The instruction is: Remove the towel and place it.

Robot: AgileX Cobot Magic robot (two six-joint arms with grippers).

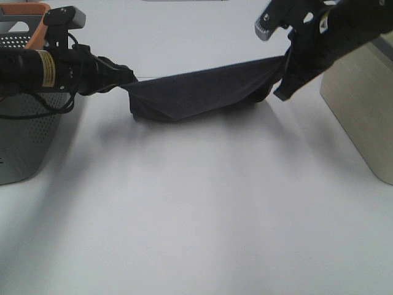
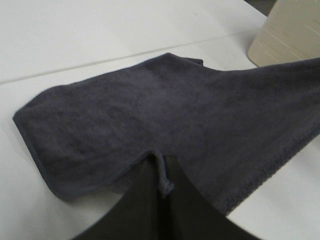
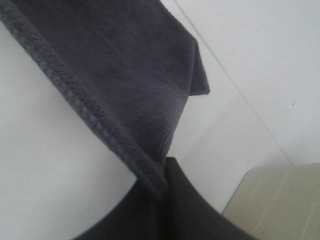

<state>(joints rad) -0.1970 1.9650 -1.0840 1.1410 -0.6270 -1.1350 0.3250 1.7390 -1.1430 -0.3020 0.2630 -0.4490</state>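
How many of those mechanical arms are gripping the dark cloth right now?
2. The left fingers pinch the towel at its left end, and the right fingers pinch its right end. No other arm is in view.

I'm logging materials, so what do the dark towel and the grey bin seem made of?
The towel: soft fuzzy cloth, likely terry or microfibre; matte nap, stitched hem. The grey bin: probably hard plastic; smooth wall with rows of small holes.
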